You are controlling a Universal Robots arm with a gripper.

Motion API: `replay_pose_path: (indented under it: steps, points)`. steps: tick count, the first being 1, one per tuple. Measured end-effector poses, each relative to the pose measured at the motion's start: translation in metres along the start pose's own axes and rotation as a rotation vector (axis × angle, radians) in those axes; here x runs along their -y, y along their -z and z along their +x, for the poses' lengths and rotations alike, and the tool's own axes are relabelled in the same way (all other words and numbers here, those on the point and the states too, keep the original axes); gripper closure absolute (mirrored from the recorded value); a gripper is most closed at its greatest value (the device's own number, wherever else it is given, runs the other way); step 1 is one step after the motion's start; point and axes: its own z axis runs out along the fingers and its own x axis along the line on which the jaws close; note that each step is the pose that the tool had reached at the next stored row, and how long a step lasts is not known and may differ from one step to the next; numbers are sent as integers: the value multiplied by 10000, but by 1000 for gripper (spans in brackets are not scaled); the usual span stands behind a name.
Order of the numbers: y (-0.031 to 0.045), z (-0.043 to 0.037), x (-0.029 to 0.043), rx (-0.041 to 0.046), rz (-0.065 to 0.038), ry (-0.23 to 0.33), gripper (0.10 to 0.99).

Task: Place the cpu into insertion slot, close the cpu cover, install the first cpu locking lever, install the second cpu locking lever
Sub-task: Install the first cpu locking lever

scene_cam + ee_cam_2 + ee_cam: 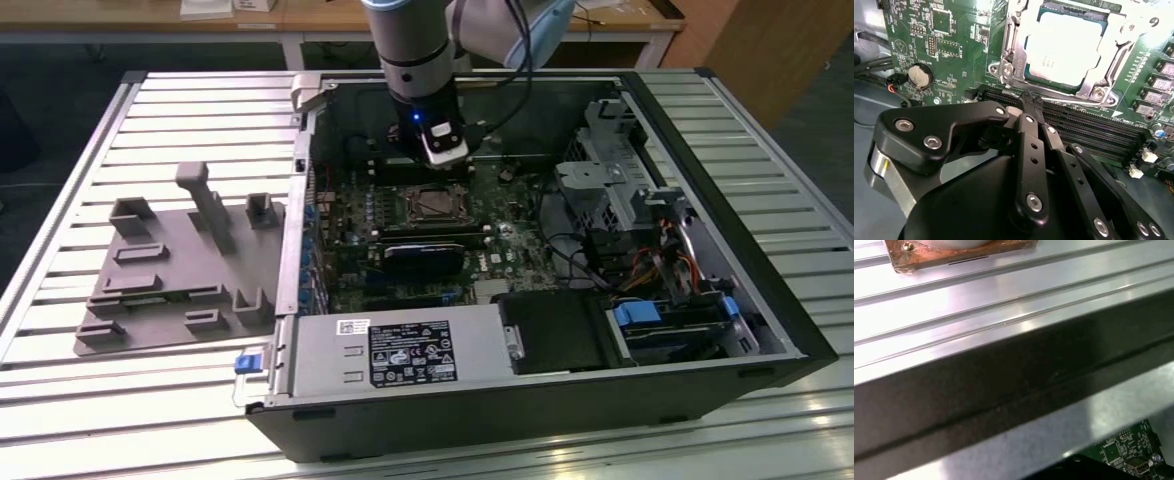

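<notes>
1. Exterior view: the arm reaches down into the open computer case (534, 425), which lies on the slatted surface (134, 420). The gripper (438, 150) hangs over the far part of the green board, just beyond the socket (434, 205). A grey parts tray (160, 290) sits on the exterior view's left, well apart and out of play.

2. Second wrist view: the cpu (1064, 47) is seated in the socket, and the cpu cover (1015, 55) appears to lie flat around it, with the chip showing through its window. The gripper (1032, 104) is clenched, tips pressed together with nothing between them. It sits just beside the socket's edge, above the long memory slots (1094, 130).

3. First wrist view: I see the surface's slats (979, 295), the dark rim of the case (1004, 385) and a corner of the board (1126, 450). None of it adds to the socket picture.

4. My read: placing the chip and closing the cover look done, so the work is at the locking lever stage. I cannot tell whether either lever is hooked down. Pushing one calls for a closed tip bearing on a thin rod, sweeping sideways under its catch, without dragging across the memory slots.
</notes>
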Motion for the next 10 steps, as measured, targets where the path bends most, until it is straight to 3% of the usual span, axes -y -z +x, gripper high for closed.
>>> replay_pose_path:
  steps: [10]
  points:
    - [-29, 8, -2, 117, 206, -274, 984]
